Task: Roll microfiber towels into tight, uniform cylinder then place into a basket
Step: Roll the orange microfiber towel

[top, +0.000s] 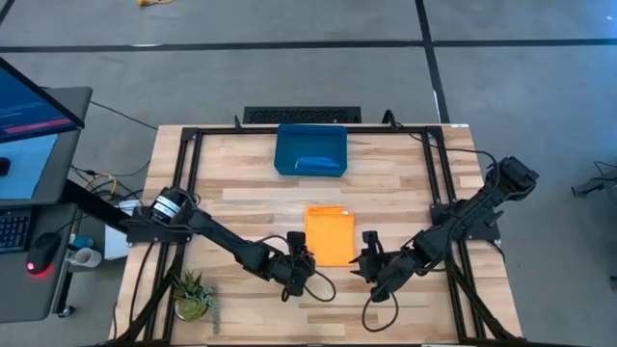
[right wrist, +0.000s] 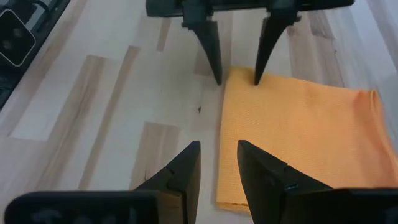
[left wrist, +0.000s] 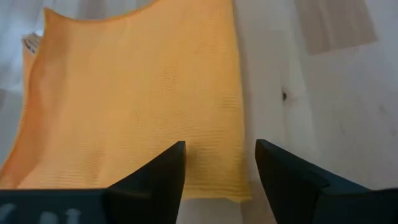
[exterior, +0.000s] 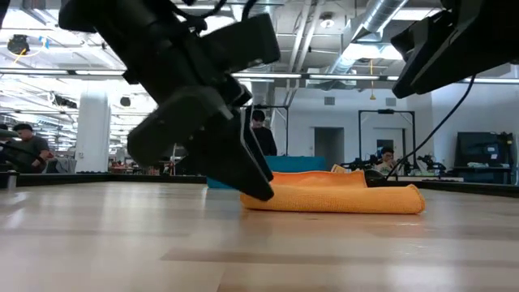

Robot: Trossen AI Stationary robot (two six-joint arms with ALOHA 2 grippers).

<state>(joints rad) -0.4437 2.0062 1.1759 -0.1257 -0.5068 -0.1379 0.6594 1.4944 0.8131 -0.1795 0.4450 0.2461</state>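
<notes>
The yellow-orange towel [top: 328, 234] lies folded flat on the table's near middle, several layers thick in the low view [exterior: 340, 199]. The dark blue basket [top: 285, 145] stands at the far middle, and a lighter blue bundle [top: 318, 162] in it looks like the blue towel. My left gripper [top: 301, 260] is open and low at the towel's near left corner [left wrist: 233, 186]. One finger is over the cloth and one over bare table. My right gripper [top: 369, 255] is open over the towel's near right corner [right wrist: 227, 196], higher above the table. My left gripper comes down slanting from the table's left onto the orange towel's near left corner [right wrist: 233, 78]. One fingertip [right wrist: 258, 74] stands at the cloth and the other [right wrist: 216, 74] at the bare wood beside it. I cannot tell whether they touch.
A black keyboard-like bar [top: 302, 115] lies past the basket at the far edge. Black frame rails [top: 188, 173] run along both sides of the table. A small plant [top: 193, 294] stands at the near left corner. People show in the room beyond [exterior: 261, 134].
</notes>
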